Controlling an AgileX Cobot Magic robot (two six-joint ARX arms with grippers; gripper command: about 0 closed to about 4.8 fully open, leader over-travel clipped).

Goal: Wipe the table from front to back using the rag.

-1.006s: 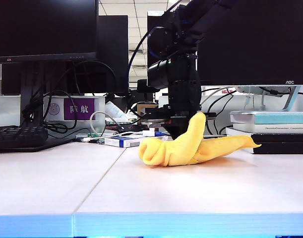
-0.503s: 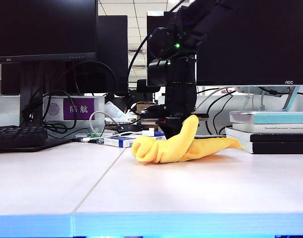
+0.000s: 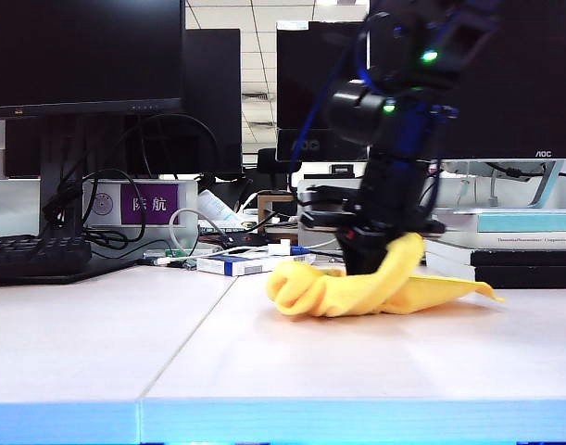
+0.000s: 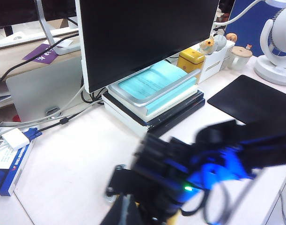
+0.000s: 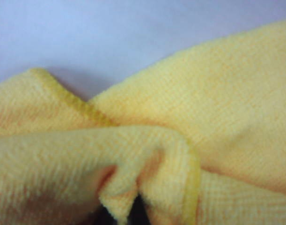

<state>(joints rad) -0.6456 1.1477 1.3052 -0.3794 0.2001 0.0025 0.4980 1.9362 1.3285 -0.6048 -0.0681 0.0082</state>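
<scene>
My right fingers [image 3: 375, 264] pinch the bunched rag [image 3: 357, 286] on the bench [image 3: 264, 362], mid-wipe; next, drag it flat away from the monitors [image 3: 79, 51]; my left fingers are closed and idle.

The right arm [image 3: 394, 120] is showing as a chain of matte black, rounded housings, blurred in the exterior view. Two small green indicator lights are glowing on its upper segments, and a thin cable with a bluish sheen is looping down along its left side. At its lower end the right gripper [image 3: 373, 261] is appearing as a black block with a flat plate jutting sideways; its fingertips are not showing.

In the left wrist view the same black arm [image 4: 189, 168] is looking blurred, with bright blue patches gleaming on the casing, one green light glowing, and dark cables curling beneath it. The left gripper's dark fingertips are appearing at the bottom of this view.
</scene>
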